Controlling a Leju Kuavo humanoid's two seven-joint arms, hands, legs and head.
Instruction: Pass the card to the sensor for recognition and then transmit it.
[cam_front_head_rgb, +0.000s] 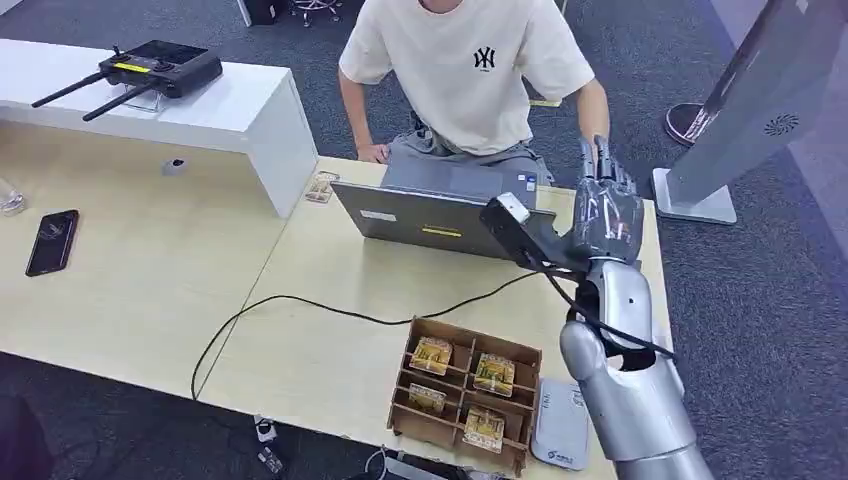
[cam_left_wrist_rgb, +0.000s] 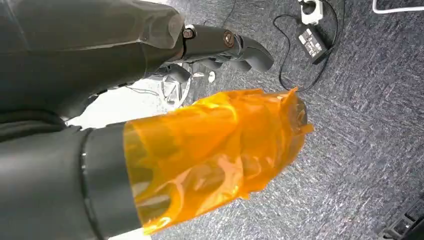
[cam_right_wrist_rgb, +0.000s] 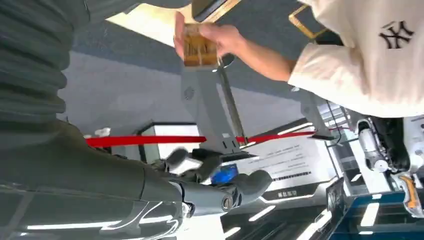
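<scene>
Hovering apart from the right robot hand (cam_right_wrist_rgb: 215, 185) — card (cam_right_wrist_rgb: 200, 46) in person's hand (cam_right_wrist_rgb: 222, 40).

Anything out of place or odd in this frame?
Yes: the card is in a person's hand, not the right hand, which is raised with nothing in it. Orange film wraps the left hand.

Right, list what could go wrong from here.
1. The right hand is raised, open, close to the laptop and the person; a careless move could knock either.
2. The card is only pinched at its edge by the person's hand, so it might drop.
</scene>
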